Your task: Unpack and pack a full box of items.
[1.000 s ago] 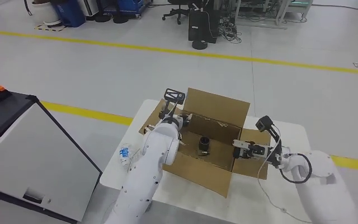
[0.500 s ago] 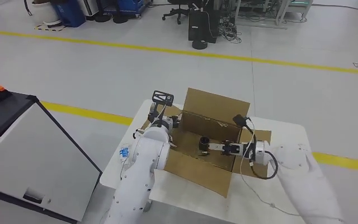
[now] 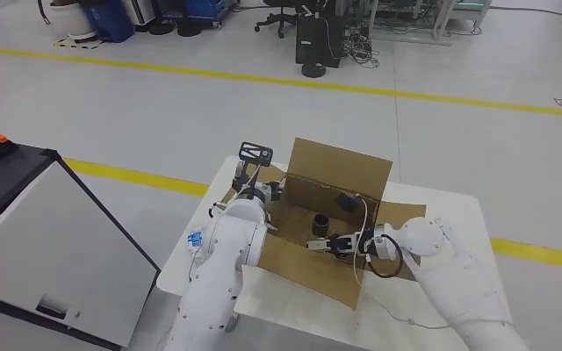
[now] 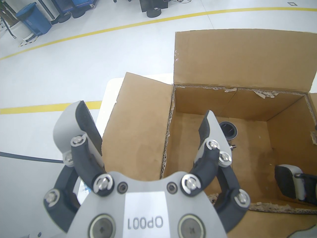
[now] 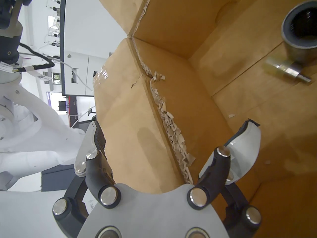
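Box nearly emptied, one cylinder inside.

Top view: box (image 3: pixel 338 167) stands open on the table (image 3: pixel 452 206). The cylinder (image 3: pixel 321 219) sits on its floor, with the right gripper (image 3: pixel 318 245) at the box's near edge, its fingers on either side of the wall. Unpacking looks almost done and repacking is all ahead. The near wall hides the floor behind it. Left wrist view: left gripper (image 4: pixel 145 110) hangs over the box's left flap, jaws wide and empty; one finger covers part of the cylinder. Right wrist view: jaws wide, holding nothing; the cylinder is cut off at the frame's edge.

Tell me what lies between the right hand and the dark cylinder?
A small metal fitting lies between the right hand and cylinder, seen in the right wrist view.
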Robot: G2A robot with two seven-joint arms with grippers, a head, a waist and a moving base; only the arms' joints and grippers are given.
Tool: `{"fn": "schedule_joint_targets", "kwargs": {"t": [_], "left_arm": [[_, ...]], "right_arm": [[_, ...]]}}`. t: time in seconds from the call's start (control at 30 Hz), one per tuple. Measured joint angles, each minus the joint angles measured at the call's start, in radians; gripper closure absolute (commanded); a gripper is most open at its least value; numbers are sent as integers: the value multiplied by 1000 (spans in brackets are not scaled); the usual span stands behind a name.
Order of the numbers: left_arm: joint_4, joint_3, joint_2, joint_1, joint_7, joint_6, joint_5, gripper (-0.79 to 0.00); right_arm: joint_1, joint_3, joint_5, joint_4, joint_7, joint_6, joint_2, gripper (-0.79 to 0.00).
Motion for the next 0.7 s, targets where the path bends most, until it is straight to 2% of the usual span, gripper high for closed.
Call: {"fn": "schedule_joint_targets", "kwargs": {"t": [0.13,0.7], "left_arm": [[0,0,0,0,0,0,0,-785],[0,0,0,0,0,0,0,-785]], "right_arm": [[-1,24,43,6,83,17,10,-785],[-19,64,160,22,292,34,38,-785]]}}
